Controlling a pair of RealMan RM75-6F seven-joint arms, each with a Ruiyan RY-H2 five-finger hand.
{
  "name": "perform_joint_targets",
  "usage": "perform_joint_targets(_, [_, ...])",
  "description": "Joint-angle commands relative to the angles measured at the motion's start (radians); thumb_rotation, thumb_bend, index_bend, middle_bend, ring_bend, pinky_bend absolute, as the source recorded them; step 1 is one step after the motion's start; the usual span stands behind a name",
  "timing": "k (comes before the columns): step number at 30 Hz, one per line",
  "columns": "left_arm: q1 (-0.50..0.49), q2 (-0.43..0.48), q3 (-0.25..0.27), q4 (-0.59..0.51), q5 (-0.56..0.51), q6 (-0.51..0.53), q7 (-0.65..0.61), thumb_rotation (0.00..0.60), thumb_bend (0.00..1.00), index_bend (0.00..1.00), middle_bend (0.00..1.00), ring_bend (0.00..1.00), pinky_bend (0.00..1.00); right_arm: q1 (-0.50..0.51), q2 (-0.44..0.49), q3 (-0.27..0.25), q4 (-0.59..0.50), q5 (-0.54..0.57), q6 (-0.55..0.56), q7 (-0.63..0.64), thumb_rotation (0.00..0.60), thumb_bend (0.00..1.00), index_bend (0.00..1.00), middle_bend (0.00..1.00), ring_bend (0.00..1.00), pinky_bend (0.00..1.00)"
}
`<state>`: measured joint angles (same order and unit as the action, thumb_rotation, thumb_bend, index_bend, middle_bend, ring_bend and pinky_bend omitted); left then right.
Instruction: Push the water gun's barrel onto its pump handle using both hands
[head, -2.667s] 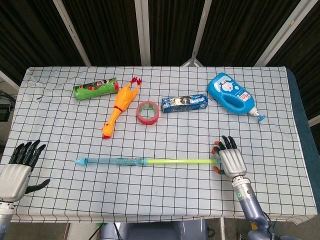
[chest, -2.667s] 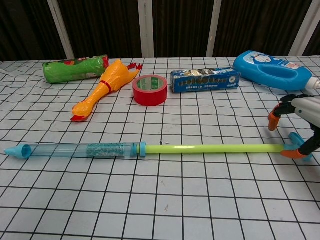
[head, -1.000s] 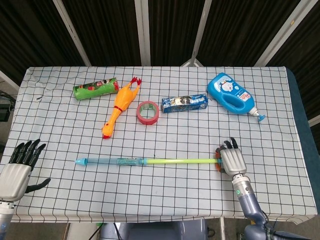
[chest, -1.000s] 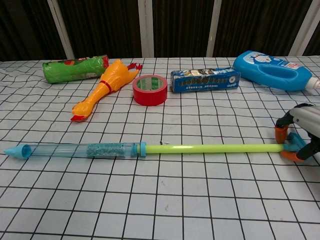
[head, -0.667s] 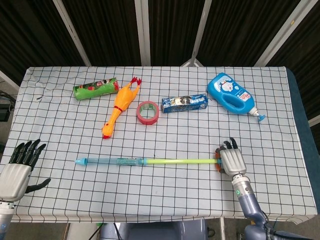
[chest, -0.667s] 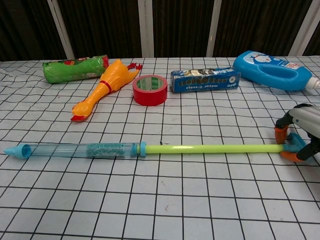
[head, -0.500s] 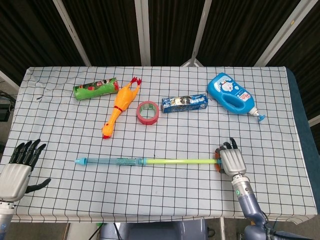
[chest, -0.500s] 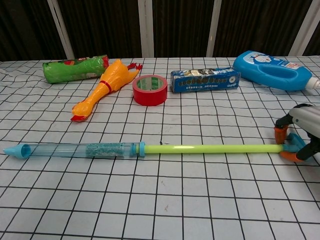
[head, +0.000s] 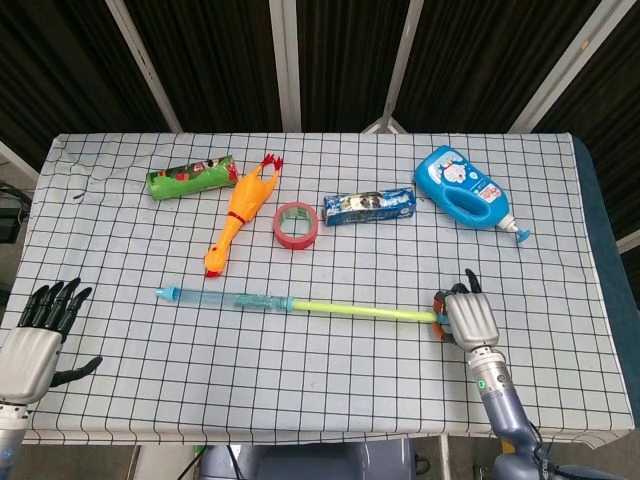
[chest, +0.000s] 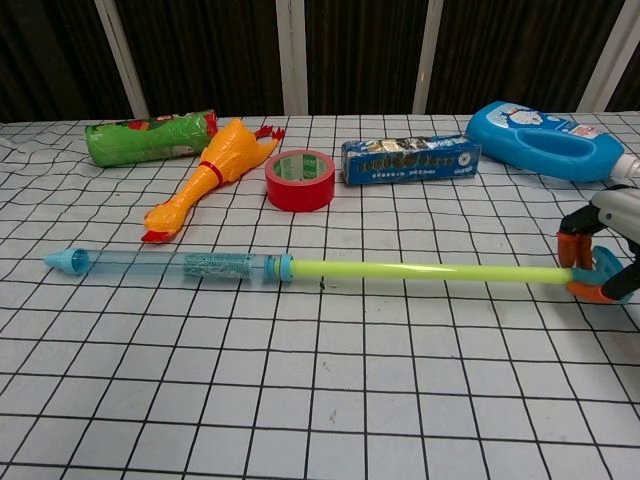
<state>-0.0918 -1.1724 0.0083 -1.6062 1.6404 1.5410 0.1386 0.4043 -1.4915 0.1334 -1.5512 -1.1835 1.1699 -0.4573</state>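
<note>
The water gun lies across the checked cloth: a clear blue barrel (head: 238, 300) (chest: 180, 265) on the left and a long yellow-green pump rod (head: 360, 311) (chest: 420, 271) running right to a blue handle (chest: 596, 272). My right hand (head: 468, 320) (chest: 612, 235) grips that handle at the rod's right end. The gun now slants slightly, its barrel tip (head: 162, 293) farther up the table than the handle. My left hand (head: 38, 338) hovers over the front left corner, fingers spread and holding nothing, well away from the barrel.
Along the back stand a green can (head: 190, 177), a rubber chicken (head: 240, 214), a red tape roll (head: 296, 224), a blue packet (head: 368, 207) and a blue bottle (head: 464, 188). The table's front edge runs just below both hands.
My right hand has closed on the handle and shifted slightly right. The gun has swung with it: the barrel end moved up the table and right. The left hand stayed put.
</note>
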Motion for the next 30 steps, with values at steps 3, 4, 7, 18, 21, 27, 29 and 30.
perform_joint_targets(3, [0.000, -0.001, 0.001, -0.001, 0.001, -0.001, 0.004, 0.600, 0.12, 0.00, 0.00, 0.00, 0.00, -0.005, 0.022, -0.001, -0.022, -0.013, 0.014, 0.008, 0.600, 0.52, 0.74, 0.58, 0.30, 0.00])
perform_joint_targets(4, [-0.001, 0.000, 0.000, -0.003, 0.000, -0.003, 0.006, 0.600, 0.12, 0.01, 0.00, 0.00, 0.00, -0.007, 0.030, 0.000, -0.029, -0.017, 0.019, 0.014, 0.600, 0.52, 0.74, 0.58, 0.30, 0.00])
perform_joint_targets(7, [-0.006, 0.005, -0.004, -0.022, -0.010, -0.015, 0.016, 0.600, 0.13, 0.03, 0.00, 0.00, 0.00, -0.009, 0.045, 0.002, -0.041, -0.023, 0.024, 0.024, 0.600, 0.52, 0.74, 0.58, 0.30, 0.00])
perform_joint_targets(18, [-0.149, 0.069, -0.108, -0.206, -0.139, -0.214, 0.211, 0.600, 0.25, 0.22, 0.14, 0.00, 0.00, -0.001, 0.084, -0.004, -0.042, -0.046, 0.002, 0.069, 0.600, 0.52, 0.74, 0.58, 0.30, 0.00])
perform_joint_targets(21, [-0.213, 0.069, -0.156, -0.238, -0.222, -0.293, 0.305, 0.600, 0.27, 0.24, 0.18, 0.00, 0.00, 0.000, 0.087, -0.007, -0.031, -0.049, -0.005, 0.085, 0.600, 0.52, 0.74, 0.58, 0.30, 0.00])
perform_joint_targets(27, [-0.327, 0.027, -0.218, -0.229, -0.381, -0.408, 0.488, 0.600, 0.28, 0.28, 0.22, 0.00, 0.00, 0.000, 0.090, -0.011, -0.015, -0.055, -0.013, 0.109, 0.600, 0.52, 0.74, 0.58, 0.30, 0.00])
perform_joint_targets(29, [-0.357, -0.001, -0.226, -0.211, -0.425, -0.422, 0.543, 0.600, 0.28, 0.28, 0.24, 0.00, 0.00, 0.001, 0.092, -0.012, -0.011, -0.056, -0.014, 0.111, 0.600, 0.52, 0.74, 0.58, 0.30, 0.00])
perform_joint_targets(30, [-0.371, -0.018, -0.229, -0.199, -0.445, -0.427, 0.563, 0.600, 0.28, 0.29, 0.25, 0.00, 0.00, 0.002, 0.092, -0.012, -0.010, -0.058, -0.013, 0.113, 0.600, 0.52, 0.74, 0.58, 0.30, 0.00])
